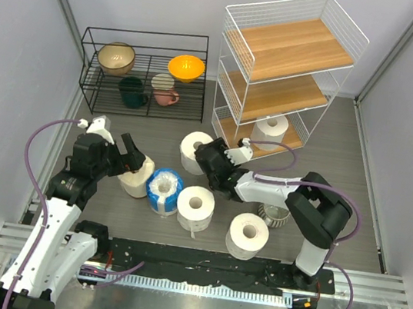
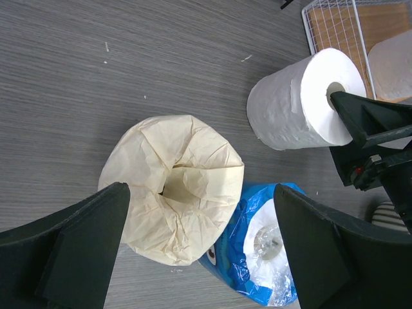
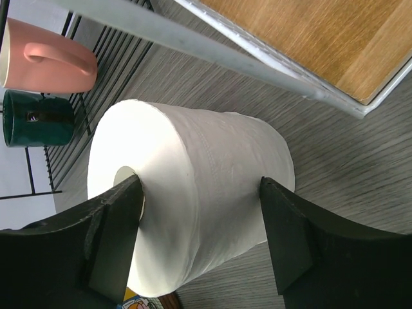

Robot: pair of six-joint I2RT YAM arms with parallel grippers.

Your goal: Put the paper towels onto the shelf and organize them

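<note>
We spotted a cream roll (image 2: 174,193), a wrapped roll (image 2: 261,257) in glossy blue and white, and a plain white roll (image 3: 193,212). The table (image 2: 64,64) was streaky grey. The shelf (image 1: 292,47) showed white wire and pale wood; the rack (image 1: 191,98) was black, with an orange bowl (image 1: 186,67), a pink mug (image 3: 48,64) and a dark green mug (image 3: 38,119).

Top view was bright, evenly lit from overhead | shadows fell soft, short | glare ran along silver metal rail (image 1: 373,287) at tabletop's near edge | plain white paper-towel roll (image 3: 206,193) looked nearly blown out | black plastic fingers (image 2: 64,257) blurred

Five paper towels (image 1: 195,207) beside the shelf (image 1: 292,49) — sixth roll (image 1: 273,126) inside.
</note>
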